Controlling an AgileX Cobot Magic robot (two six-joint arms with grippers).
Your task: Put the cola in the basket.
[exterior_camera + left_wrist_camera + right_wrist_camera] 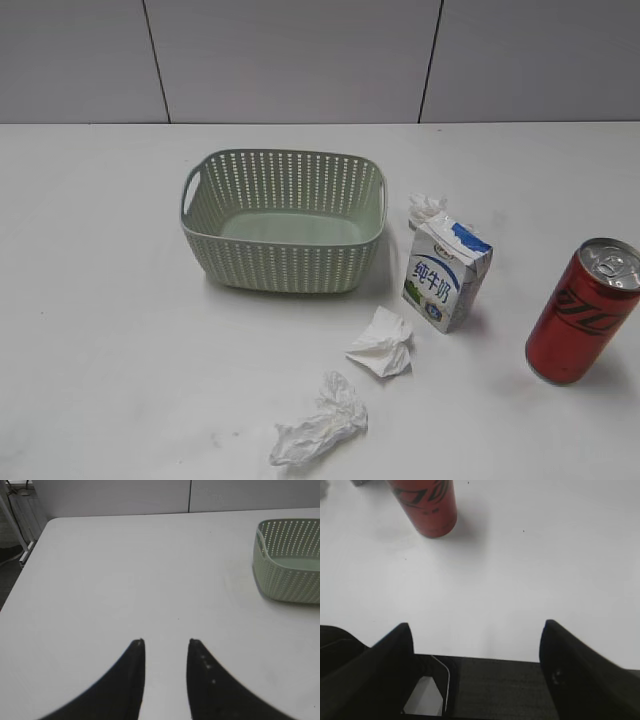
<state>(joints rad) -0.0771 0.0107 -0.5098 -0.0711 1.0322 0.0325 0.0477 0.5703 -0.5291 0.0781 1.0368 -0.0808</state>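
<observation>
The cola (583, 312) is a tall red can with a silver top. It stands upright at the right edge of the exterior view. Its lower part shows in the right wrist view (426, 505), well ahead and left of my right gripper (476, 626), which is wide open and empty. The pale green basket (283, 262) stands empty at the middle back of the table. Its left end shows in the left wrist view (285, 577), far to the right of my left gripper (165, 641), which is open and empty over bare table. Neither gripper shows in the exterior view.
A white-and-blue milk carton (447, 275) stands between the basket and the cola. Crumpled tissues lie behind the carton (427, 208), in front of the basket (383, 344) and nearer the front edge (318, 422). The table's left edge (30, 555) shows in the left wrist view.
</observation>
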